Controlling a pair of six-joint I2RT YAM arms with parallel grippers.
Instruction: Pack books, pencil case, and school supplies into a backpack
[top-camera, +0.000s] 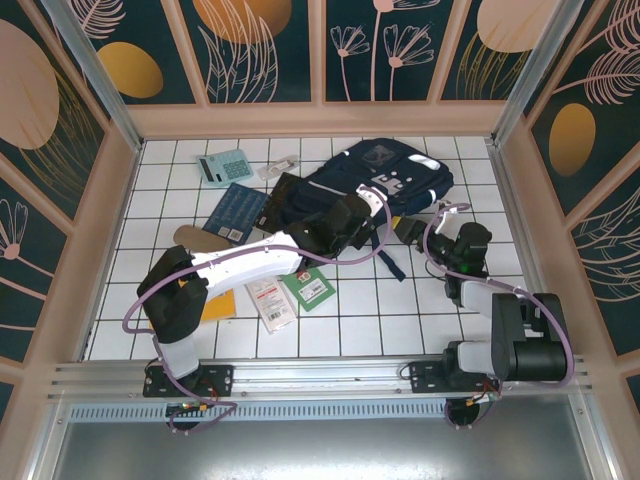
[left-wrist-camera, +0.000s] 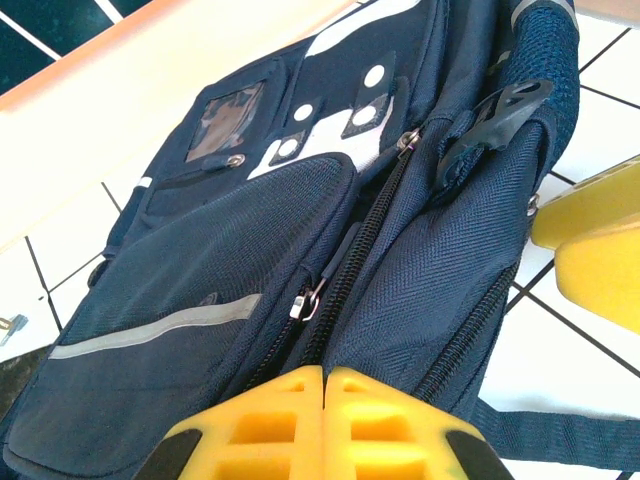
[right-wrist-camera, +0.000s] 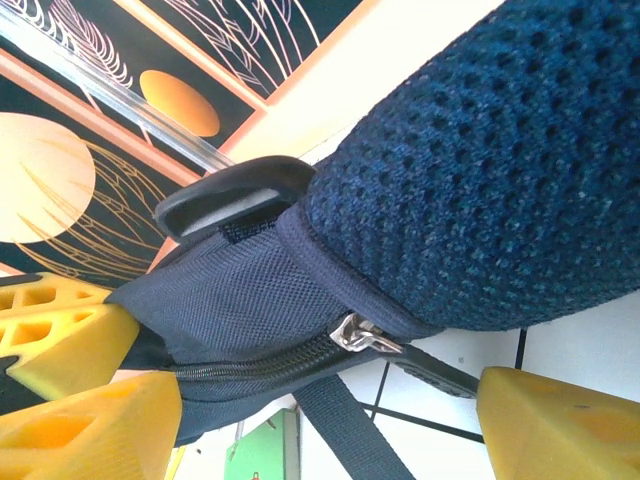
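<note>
Large navy-blue fabric backpack (top-camera: 400, 175) lies upper centre on the white tiled bench (top-camera: 350, 310). Left hand (left-wrist-camera: 325, 390) pressed together beside its zipper. Right hand (right-wrist-camera: 320, 425) spread around a zipped corner.

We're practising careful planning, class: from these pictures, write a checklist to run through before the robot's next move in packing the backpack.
1. Backpack zip open: not ok, it looks closed in the left wrist view.
2. Left claw empty: cannot tell; it is shut, fingers meeting.
3. Right claw open: ok.
4. Zip pull in sight of the right claw: ok.
5. Calculator and green book packed: not ok, both lie on the table.
</note>
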